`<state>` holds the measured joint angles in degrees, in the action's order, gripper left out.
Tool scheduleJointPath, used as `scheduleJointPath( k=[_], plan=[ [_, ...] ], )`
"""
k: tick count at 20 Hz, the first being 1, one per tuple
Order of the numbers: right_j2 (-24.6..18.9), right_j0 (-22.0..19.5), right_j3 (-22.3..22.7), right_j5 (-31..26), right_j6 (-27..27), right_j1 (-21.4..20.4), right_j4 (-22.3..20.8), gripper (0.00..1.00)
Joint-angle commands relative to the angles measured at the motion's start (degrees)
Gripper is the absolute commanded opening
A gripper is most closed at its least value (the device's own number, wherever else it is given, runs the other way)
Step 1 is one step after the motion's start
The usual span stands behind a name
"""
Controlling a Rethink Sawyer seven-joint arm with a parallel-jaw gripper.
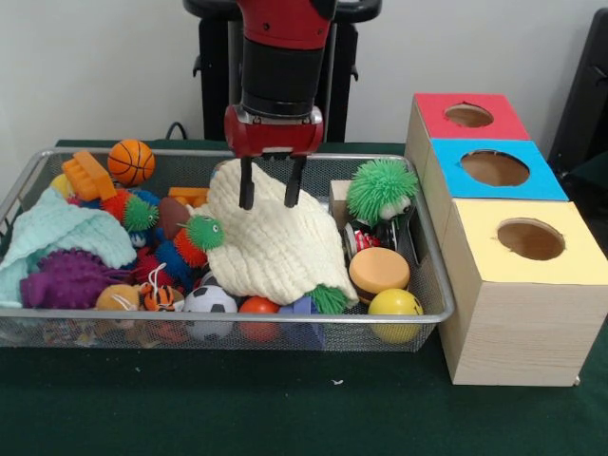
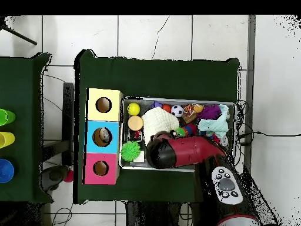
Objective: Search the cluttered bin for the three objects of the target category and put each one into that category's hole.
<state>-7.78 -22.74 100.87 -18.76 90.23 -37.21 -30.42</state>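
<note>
The gripper [image 1: 270,196] is hanging over the middle of the wire mesh bin [image 1: 432,255], its two dark fingers [image 1: 246,186] standing apart with the tips touching or just above the cream knitted cloth [image 1: 275,237]; they are clamping nothing. Open room is lying only in front of the bin on the dark green table [image 1: 285,408]; inside the bin the toys are packed against each other and against the mesh walls. At the bin's right side the wooden box [image 1: 513,323] is standing close beside the rim, showing a red top with a hole [image 1: 468,115], a blue top with a hole [image 1: 495,168] and a yellow top with a hole [image 1: 530,239]. The cream cloth is covering whatever is lying beneath it, and a spiky green piece [image 1: 331,299] is peeking out from under its front edge. In the overhead view the red arm [image 2: 188,152] is hiding much of the bin's near half. Which category is the target cannot be told. The bin is holding a small basketball [image 1: 131,161] at the far left, an orange plastic toy [image 1: 87,175] beside it, a mint green cloth [image 1: 57,237], a purple spiky ball [image 1: 66,278], a soccer ball [image 1: 210,302] at the front wall, a green spiky ball [image 1: 380,190] at the right, a toy burger [image 1: 378,272] and a yellow ball [image 1: 394,306] in the front right corner.
</note>
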Motion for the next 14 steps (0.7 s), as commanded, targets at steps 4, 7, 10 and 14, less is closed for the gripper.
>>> scheduleJointPath(
  k=[4, 7, 10, 14],
  plan=[
    [3.4, 3.0, -6.6, 5.5, 4.9, 5.0, -5.7, 1.0],
    [3.5, 2.2, -6.6, 5.7, 6.1, 6.6, -4.0, 1.0],
    [1.9, 0.1, -6.7, 4.8, 6.1, 9.8, -2.0, 1.0],
    [2.0, -0.2, -7.5, 3.9, 5.7, 11.2, -1.9, 1.0]
  ],
)
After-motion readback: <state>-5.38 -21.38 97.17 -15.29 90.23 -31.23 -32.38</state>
